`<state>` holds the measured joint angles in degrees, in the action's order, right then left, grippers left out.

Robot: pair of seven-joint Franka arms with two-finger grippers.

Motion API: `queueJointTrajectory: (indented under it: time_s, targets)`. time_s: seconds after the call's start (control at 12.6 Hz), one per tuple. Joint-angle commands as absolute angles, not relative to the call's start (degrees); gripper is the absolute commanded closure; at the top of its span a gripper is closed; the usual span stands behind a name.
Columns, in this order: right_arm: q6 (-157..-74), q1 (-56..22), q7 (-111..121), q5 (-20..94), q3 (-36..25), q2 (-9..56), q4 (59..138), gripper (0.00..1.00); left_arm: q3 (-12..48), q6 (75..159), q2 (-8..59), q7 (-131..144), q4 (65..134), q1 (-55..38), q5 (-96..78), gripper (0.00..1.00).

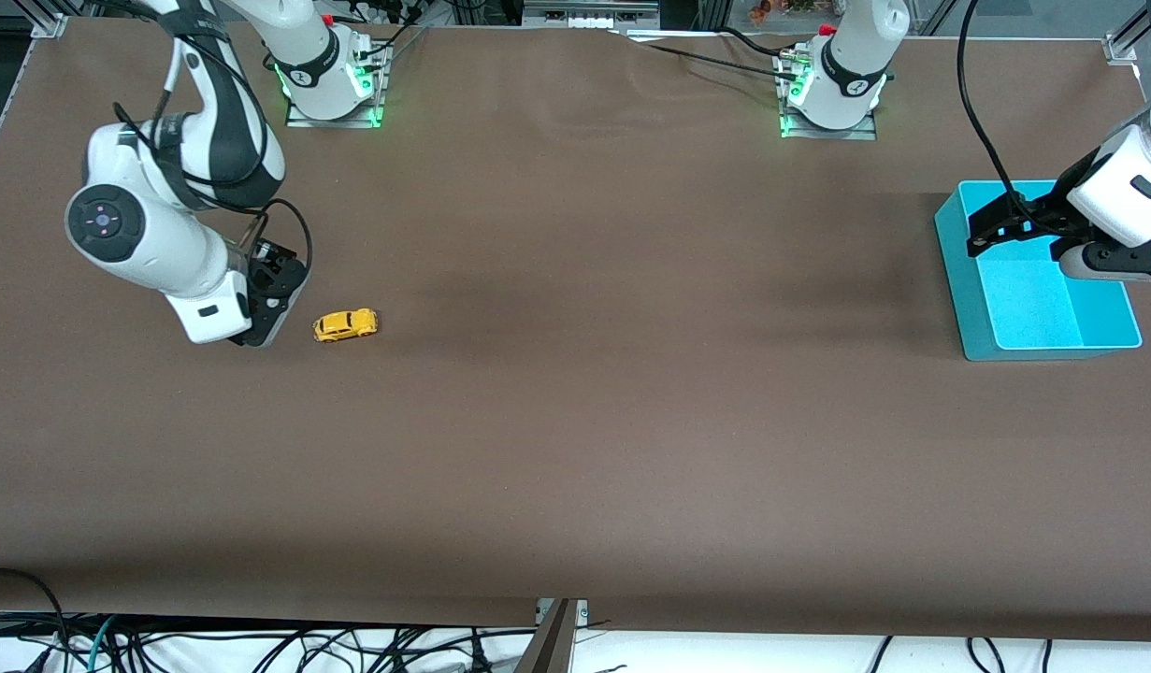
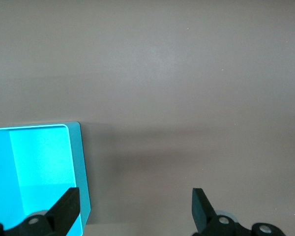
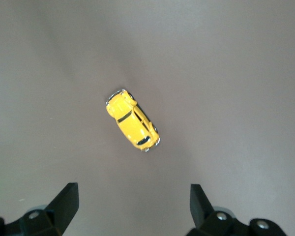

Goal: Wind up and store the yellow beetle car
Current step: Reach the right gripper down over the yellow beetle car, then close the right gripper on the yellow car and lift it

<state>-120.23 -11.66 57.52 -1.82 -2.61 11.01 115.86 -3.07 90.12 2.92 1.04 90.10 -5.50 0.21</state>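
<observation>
The yellow beetle car (image 1: 345, 324) stands on its wheels on the brown table toward the right arm's end. In the right wrist view the car (image 3: 132, 120) lies a little ahead of the fingertips. My right gripper (image 1: 260, 333) is open and empty, over the table just beside the car (image 3: 132, 206). The cyan bin (image 1: 956, 280) stands at the left arm's end and is empty. My left gripper (image 1: 986, 234) is open and empty over the bin's edge that faces the table's middle. In the left wrist view (image 2: 135, 206) the bin (image 2: 81, 167) shows beside one finger.
The arm bases (image 1: 332, 84) (image 1: 832, 93) stand along the table's top edge. Cables hang below the table's front edge (image 1: 556, 612). Bare brown table (image 1: 631, 327) lies between the car and the bin.
</observation>
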Motion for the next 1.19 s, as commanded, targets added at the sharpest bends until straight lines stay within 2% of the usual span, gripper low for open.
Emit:
queueJointTrajectory:
  time_s: [0.0, 0.16, 0.32, 1.11]
  targets:
    - [-130.0, -11.9, 63.0, -1.6, -2.1, 7.8, 125.0, 0.0, -2.8, 89.5, 2.6, 0.7, 89.5, -5.1, 0.4, 0.0]
    - [-134.3, -11.9, 68.2, -1.6, -0.7, 7.9, 127.9, 0.0, -2.8, 89.5, 2.5, 0.8, 89.4, -5.1, 0.4, 0.0]
    - [-143.0, -11.9, 72.6, -1.5, -0.6, 8.6, 131.9, 0.0, -2.8, 89.5, 2.5, 0.8, 89.2, -5.1, 0.4, 0.0]
    - [-161.3, -11.8, 86.7, -1.6, -0.3, 18.0, 136.2, 0.0, -2.9, 89.5, 2.6, 0.7, 89.2, -5.1, 0.4, 0.0]
